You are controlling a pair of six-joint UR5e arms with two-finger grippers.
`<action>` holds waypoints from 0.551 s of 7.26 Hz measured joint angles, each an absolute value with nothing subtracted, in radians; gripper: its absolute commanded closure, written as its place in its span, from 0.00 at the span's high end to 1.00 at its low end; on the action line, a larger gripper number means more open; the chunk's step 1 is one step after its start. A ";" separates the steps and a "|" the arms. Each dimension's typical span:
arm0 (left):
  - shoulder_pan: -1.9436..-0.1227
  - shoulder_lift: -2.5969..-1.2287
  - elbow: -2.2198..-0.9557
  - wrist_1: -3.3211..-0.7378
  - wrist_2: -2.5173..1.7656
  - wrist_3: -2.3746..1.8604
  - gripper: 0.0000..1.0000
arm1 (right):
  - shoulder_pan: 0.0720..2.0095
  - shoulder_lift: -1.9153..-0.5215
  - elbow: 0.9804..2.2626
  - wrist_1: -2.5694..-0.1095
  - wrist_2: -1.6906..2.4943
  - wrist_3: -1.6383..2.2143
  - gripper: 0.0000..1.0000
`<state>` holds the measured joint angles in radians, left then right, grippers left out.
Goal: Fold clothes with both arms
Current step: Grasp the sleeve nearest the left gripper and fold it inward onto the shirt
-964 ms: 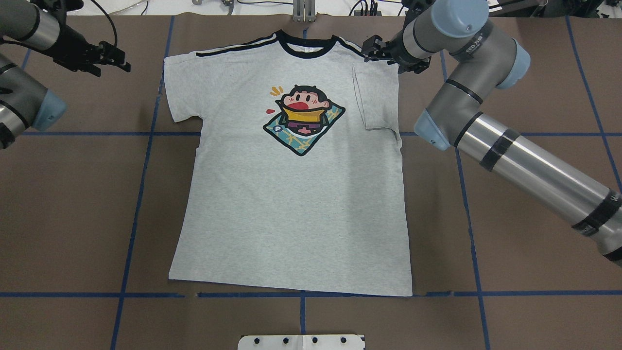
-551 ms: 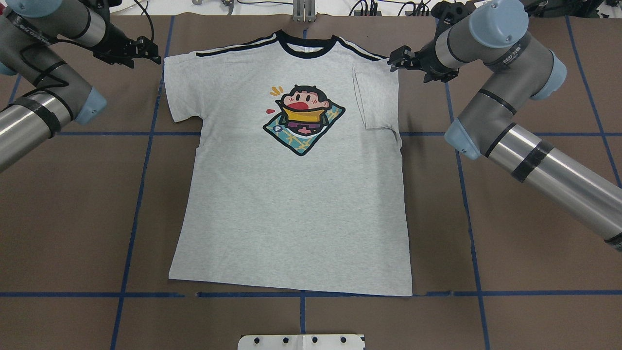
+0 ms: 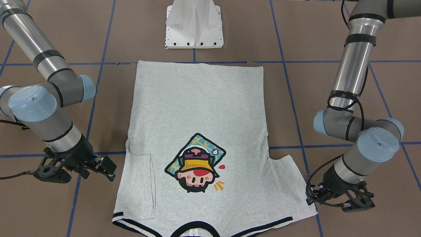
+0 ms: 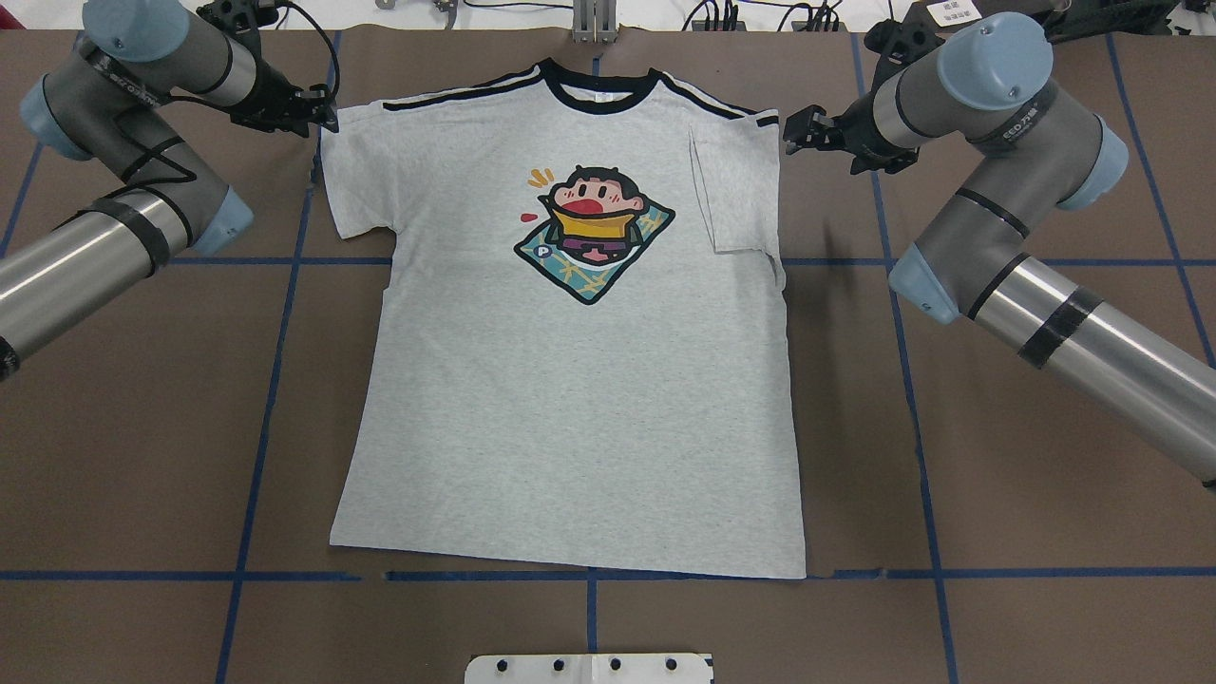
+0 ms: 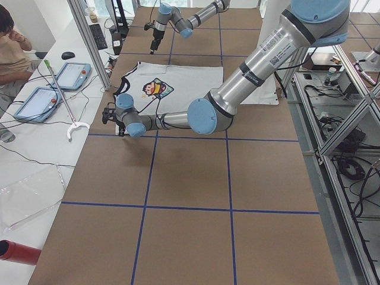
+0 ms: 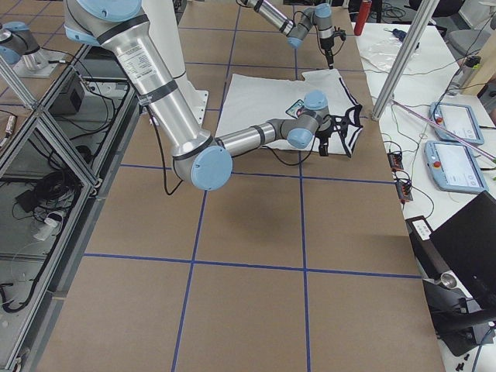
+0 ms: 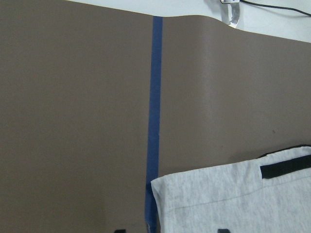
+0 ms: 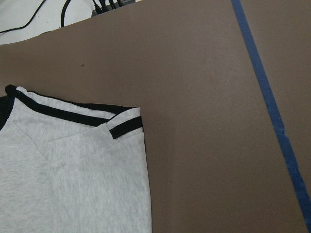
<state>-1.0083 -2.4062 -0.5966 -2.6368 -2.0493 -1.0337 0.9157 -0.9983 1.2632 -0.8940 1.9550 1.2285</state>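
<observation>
Looking down at the big brown table, I see blue tape lines that cut it into squares. On the side away from the robot there is a white desk with two tablets on it, and a person sits there. Wires lie along that same edge of the table. A white base sits on the robot's side, in the middle.

The shirt lies flat in the middle of the table, picture side up. Its dark collar points away from the robot. A cartoon boy with a yellow top is on the chest. The sleeve by the left arm is spread out flat. The sleeve by the right arm is folded in on top of the shirt.

The left arm comes in low from the left side and bends at the elbow. The left gripper is right at the top corner of the spread sleeve. Its jaws are about half open with the cloth corner between them, and they grip nothing. I cannot tell if they touch the cloth.

The right arm comes in from the right side and bends the same way. The right gripper hangs just beside the folded shoulder, a little apart from it. Its jaws are apart too, and it holds nothing.
</observation>
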 measured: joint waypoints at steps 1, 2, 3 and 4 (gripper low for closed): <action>-1.002 -2.416 -0.577 -2.646 -2.034 -1.035 0.22 | 0.916 -1.002 1.263 -0.893 1.953 1.228 1.00; -0.999 -2.421 -0.569 -2.651 -2.028 -1.036 0.00 | 0.916 -1.004 1.263 -0.893 1.952 1.227 1.00; -0.998 -2.423 -0.566 -2.653 -2.026 -1.036 0.00 | 0.916 -1.005 1.263 -0.893 1.952 1.227 1.00; -0.997 -2.426 -0.565 -2.655 -2.025 -1.036 0.00 | 0.916 -1.006 1.261 -0.894 1.951 1.227 1.00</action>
